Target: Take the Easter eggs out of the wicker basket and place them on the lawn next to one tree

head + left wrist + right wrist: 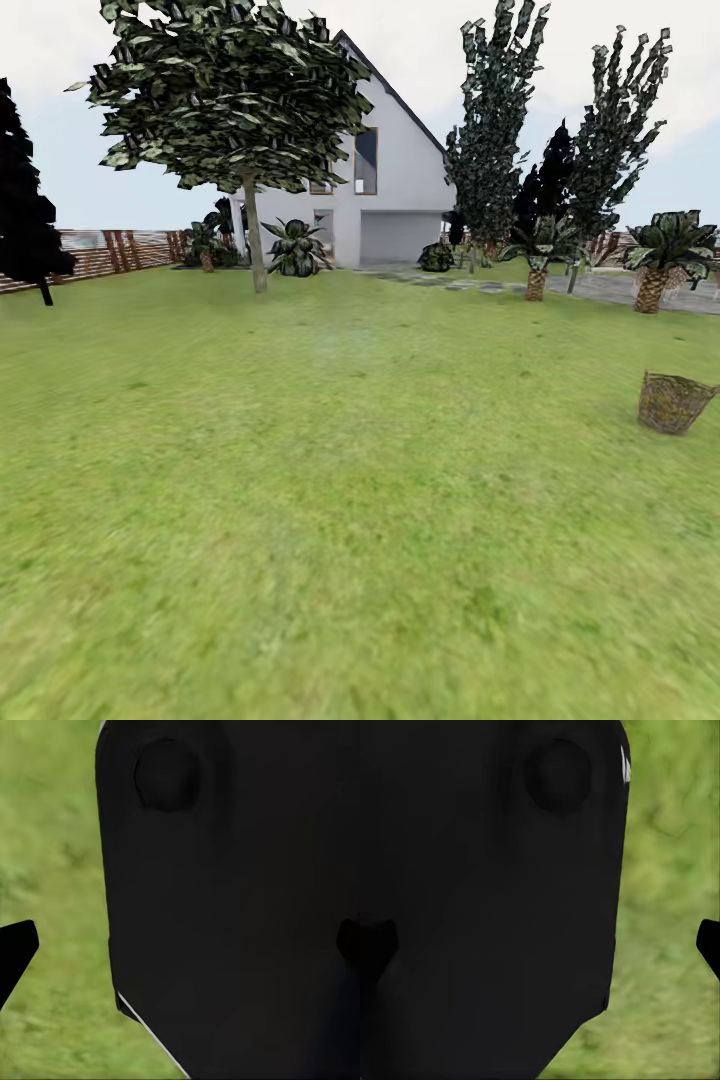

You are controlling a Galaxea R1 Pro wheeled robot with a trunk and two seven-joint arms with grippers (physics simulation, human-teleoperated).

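Wicker basket sits mid-right on lawn, tree far left. Eggs not discernible; probably light, smooth, so grip around the middle. Claw states: can't tell.

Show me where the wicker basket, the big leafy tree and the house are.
wicker basket (672,402), head view, its woven side.
tree (255,240), head view, its bare trunk.
house (400,185), head view, its white wall.
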